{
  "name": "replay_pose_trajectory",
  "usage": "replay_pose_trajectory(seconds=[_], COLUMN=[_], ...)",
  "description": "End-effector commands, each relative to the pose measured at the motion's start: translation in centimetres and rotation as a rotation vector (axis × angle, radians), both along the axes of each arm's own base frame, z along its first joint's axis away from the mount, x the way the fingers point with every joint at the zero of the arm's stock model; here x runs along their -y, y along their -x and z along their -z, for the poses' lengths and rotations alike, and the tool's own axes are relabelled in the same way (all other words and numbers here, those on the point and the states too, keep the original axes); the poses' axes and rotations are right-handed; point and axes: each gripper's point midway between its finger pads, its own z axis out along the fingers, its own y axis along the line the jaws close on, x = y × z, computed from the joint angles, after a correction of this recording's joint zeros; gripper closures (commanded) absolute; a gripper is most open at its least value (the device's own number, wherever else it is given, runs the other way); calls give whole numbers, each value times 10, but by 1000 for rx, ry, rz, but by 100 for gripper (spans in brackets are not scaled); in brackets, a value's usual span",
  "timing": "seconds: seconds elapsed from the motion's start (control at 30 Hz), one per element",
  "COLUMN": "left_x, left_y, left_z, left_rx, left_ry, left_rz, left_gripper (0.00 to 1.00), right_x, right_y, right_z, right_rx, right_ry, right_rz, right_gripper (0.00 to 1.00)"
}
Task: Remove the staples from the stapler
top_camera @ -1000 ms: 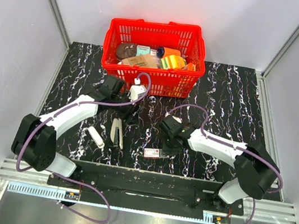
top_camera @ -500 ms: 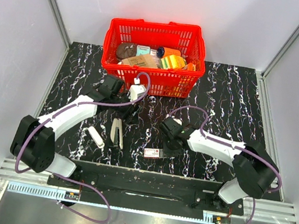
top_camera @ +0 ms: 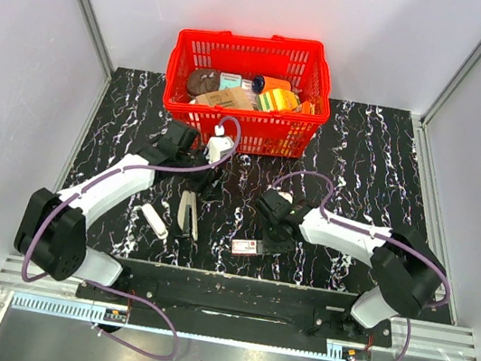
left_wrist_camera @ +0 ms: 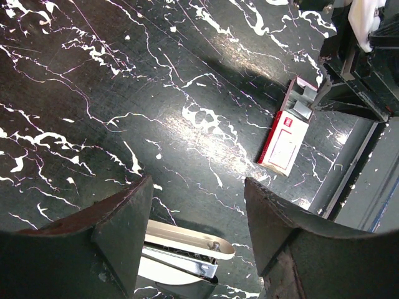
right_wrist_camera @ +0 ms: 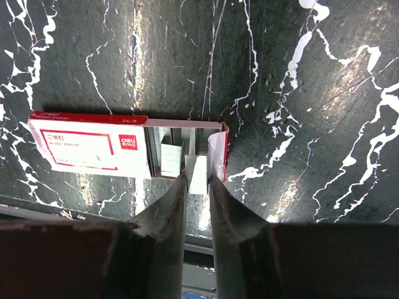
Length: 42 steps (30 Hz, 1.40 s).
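My left gripper (left_wrist_camera: pixel 198 187) gapes above the stapler (left_wrist_camera: pixel 181 248), which looks light, stiff and slick, so grab its sides midway; my right gripper (right_wrist_camera: pixel 197 179) pinches a staple strip (right_wrist_camera: pixel 196 167).

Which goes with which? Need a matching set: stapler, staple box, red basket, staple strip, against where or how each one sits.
Things:
1. stapler
2. staple box
3. red basket
4. staple strip

Places or states:
A. at the back, beyond both arms
B. between the right gripper's fingertips
C. lying hinged open near the left gripper
D. tray slid partway out of its sleeve

Pairs: 1-C, 2-D, 3-A, 4-B
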Motion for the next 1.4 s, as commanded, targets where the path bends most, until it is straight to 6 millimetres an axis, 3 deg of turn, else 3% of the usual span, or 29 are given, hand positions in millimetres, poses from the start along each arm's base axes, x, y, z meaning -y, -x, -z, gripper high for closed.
replay_pose_trajectory(seconds=[0.0,0.27,0.5,0.63,0.7,0.87,1.13,1.37], left_x=[5,4,5,5,5,6,5,5], left_y=[2,6,9,8,8,8,9,8], left_z=[-16,-13,-12,-12,-13,-14,-14,-12], left_rx=[46,37,30,32,34,32,31,31], left_ry=[43,38,36,34,32,31,26,20], left_rz=[31,35,45,44,44,45,48,54], left_gripper=[35,35,34,34,34,34,34,34], right_x=[-4,-5,-6,-2,2,3,5,-4], right_y=[-11,-15,-14,-7,-3,8,14,1], right_z=[-6,-10,-29,-37,-34,-21,-3,-2], right_rx=[47,64,86,90,80,35,-4,22], right_ry=[15,23,-18,-56,-51,-64,-51,-28], right_rz=[-4,-6,5,20,23,12,-5,-32], right_gripper=[72,59,59,74,82,93,96,96])
